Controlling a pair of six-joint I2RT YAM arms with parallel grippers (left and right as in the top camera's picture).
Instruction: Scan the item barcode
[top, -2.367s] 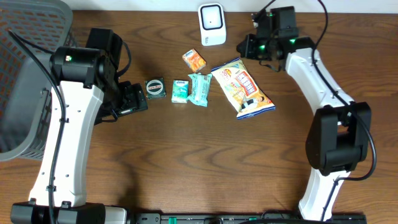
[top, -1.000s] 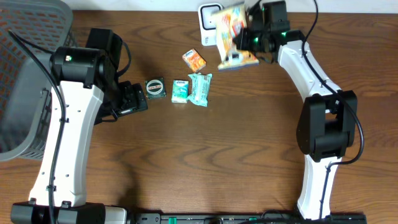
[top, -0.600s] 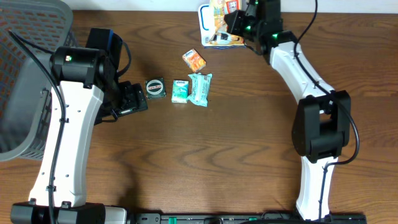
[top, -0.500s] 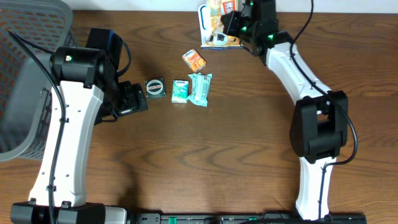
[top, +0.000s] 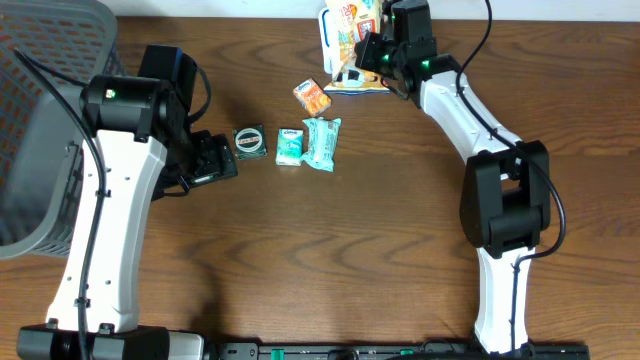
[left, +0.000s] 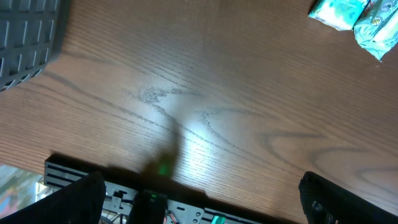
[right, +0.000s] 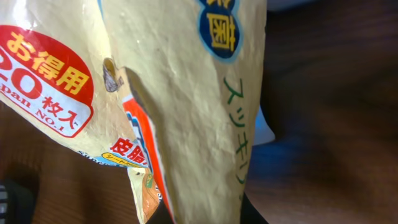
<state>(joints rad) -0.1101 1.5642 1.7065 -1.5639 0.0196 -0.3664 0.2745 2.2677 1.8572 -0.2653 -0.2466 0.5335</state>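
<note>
The right gripper (top: 372, 60) is clamped on the yellow pack of wipes, holding it against the white scanner (top: 326, 28) at the far edge of the brown wooden table (top: 350, 250). The left gripper (top: 220, 160) gapes wide, empty, beside a square dark-green packet. A grey basket (top: 40, 120) stands at the table's left end.

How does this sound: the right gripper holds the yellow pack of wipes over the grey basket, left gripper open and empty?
Wrong place. The overhead view shows the right gripper holding the yellow pack of wipes up at the white scanner, far from the grey basket. The left gripper is open and empty.
</note>
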